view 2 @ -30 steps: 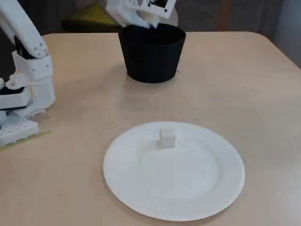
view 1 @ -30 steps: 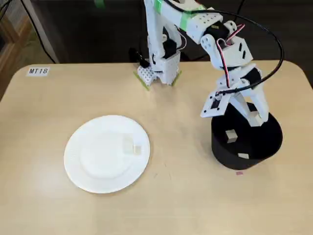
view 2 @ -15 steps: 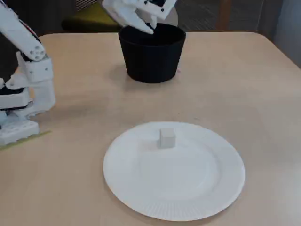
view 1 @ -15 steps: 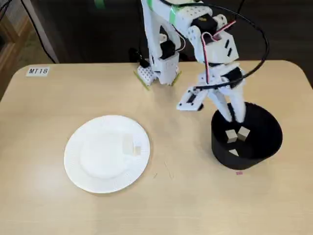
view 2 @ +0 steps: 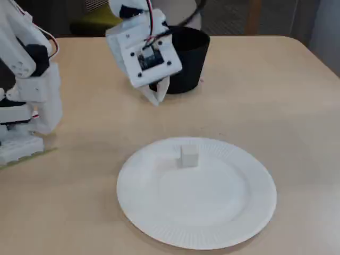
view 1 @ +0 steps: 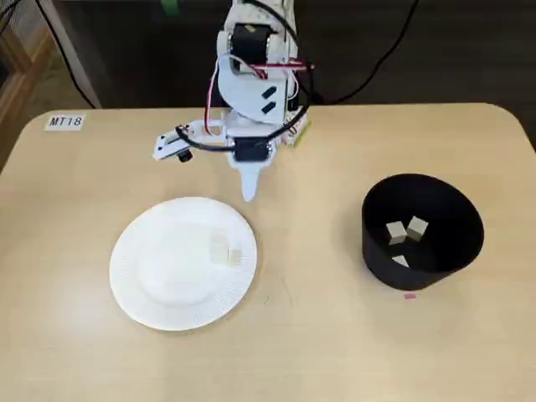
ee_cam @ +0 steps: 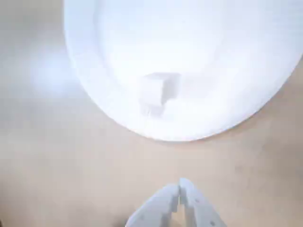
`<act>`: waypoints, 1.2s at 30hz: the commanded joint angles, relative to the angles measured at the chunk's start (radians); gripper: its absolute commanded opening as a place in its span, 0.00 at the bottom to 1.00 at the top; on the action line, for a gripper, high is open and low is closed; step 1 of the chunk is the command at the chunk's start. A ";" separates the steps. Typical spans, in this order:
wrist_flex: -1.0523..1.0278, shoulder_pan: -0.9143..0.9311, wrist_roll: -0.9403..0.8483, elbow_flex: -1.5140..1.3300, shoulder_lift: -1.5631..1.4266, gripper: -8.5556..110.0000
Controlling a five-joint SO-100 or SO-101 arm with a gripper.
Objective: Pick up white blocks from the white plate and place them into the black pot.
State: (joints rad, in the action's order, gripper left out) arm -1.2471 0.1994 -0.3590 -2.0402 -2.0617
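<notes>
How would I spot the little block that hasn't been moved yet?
Find the round white plate with the ribbed rim, lying on the wooden table left of the black pot in a fixed view. The white block sits alone on it, towards the pot's side. Three similar blocks lie inside the pot; this one doesn't.
</notes>
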 commanded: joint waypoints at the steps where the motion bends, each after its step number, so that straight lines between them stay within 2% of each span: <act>1: 0.011 0.051 -0.021 0.044 0.054 0.05; 8: 0.026 0.089 -0.061 0.140 0.206 0.29; 16: 0.038 0.098 -0.069 0.241 0.383 0.33; 30: 0.058 0.117 -0.032 0.383 0.624 0.29; 33: 0.077 0.106 -0.020 0.383 0.637 0.18; 35: 0.100 0.100 0.002 0.383 0.646 0.05; 36: 0.103 0.098 -0.002 0.383 0.650 0.05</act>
State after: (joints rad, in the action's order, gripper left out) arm -1.1643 0.3053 -0.3697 -1.7043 -1.4082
